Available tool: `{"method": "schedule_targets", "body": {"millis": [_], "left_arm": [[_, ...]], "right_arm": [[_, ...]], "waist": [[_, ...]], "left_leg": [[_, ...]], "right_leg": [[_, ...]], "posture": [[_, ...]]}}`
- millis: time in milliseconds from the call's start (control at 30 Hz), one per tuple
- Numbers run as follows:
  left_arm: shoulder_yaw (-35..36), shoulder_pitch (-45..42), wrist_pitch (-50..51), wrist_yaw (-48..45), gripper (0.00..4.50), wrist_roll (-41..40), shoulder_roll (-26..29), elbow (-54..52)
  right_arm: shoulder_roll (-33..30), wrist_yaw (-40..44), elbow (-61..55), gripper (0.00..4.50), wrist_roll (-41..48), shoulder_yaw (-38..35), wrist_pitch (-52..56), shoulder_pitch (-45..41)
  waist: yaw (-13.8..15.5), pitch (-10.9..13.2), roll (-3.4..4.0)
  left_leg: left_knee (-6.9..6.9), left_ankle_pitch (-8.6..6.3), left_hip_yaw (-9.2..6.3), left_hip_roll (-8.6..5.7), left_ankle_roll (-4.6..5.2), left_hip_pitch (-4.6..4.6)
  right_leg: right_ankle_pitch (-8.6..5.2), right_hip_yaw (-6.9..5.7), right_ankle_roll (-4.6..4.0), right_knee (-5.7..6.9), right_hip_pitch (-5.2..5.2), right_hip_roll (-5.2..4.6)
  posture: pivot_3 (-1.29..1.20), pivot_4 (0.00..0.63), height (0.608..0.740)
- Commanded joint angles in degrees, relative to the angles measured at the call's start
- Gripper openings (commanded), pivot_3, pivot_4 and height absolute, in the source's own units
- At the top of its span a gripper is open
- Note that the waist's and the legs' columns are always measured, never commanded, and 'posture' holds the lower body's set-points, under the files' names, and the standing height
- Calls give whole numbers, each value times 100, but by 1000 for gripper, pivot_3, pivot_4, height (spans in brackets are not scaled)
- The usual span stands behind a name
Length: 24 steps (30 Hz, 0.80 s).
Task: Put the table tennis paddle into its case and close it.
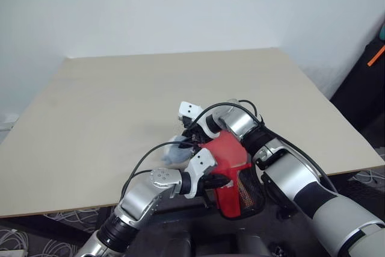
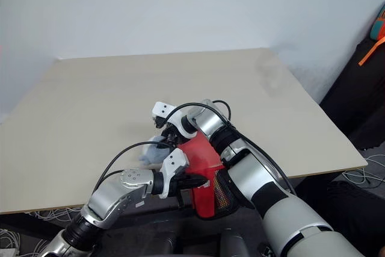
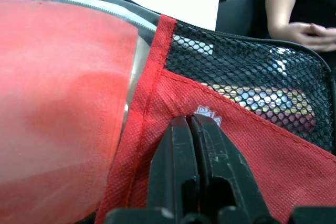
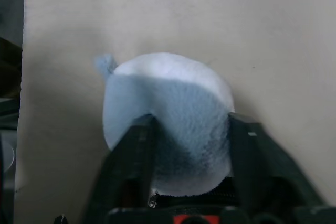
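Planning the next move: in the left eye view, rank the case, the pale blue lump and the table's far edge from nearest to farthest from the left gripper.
1. The case: pinched in the left gripper.
2. The pale blue lump: just beyond, on the table, between the right gripper's fingers.
3. The table's far edge: farthest, by the wall.

One red case [image 1: 231, 176], one pale blue-grey lump [image 4: 168, 119], one table [image 1: 120, 100], two grippers: left [image 1: 224, 180] and right [image 4: 189, 135].

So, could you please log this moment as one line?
left pincer: shut on case | right pincer: straddling pale blue lump on table | case: at table's near edge
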Motion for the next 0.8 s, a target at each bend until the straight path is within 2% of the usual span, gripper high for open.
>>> {"method": "schedule_targets", "body": {"millis": [33,100,133,400,800], "left_arm": [[136,-126,27,54,0,166,-2,141],[143,-147,29,38,0,178,-11,176],[149,-158,28,26,0,186,-15,198],[182,-277,26,-27,0,269,-88,383],[381,-474,-78,197,0,422,-273,843]], "right_arm": [[-62,246,-281,665,-34,43,33,15],[-109,386,-457,109,7,57,64,78],[-122,428,-523,46,27,52,80,99],[105,-266,-396,46,365,-716,380,-30],[224,-546,-665,46,631,-951,918,115]], "waist": [[-1,0,0],[-2,-1,2],[-2,-1,3],[-13,-1,4],[-34,-4,4]], "left_leg": [[1,0,1,0,0,0],[1,0,0,0,0,0],[0,0,-1,-1,0,0],[0,1,-1,-1,0,0],[4,4,-4,0,-1,2]], "right_leg": [[0,0,0,0,0,0],[0,0,0,0,1,0],[0,0,0,0,1,0],[0,0,0,1,-1,0],[1,-1,0,6,4,2]], "posture": [[0,0,740],[0,0,740],[0,0,740],[0,0,740],[0,0,740]]}}
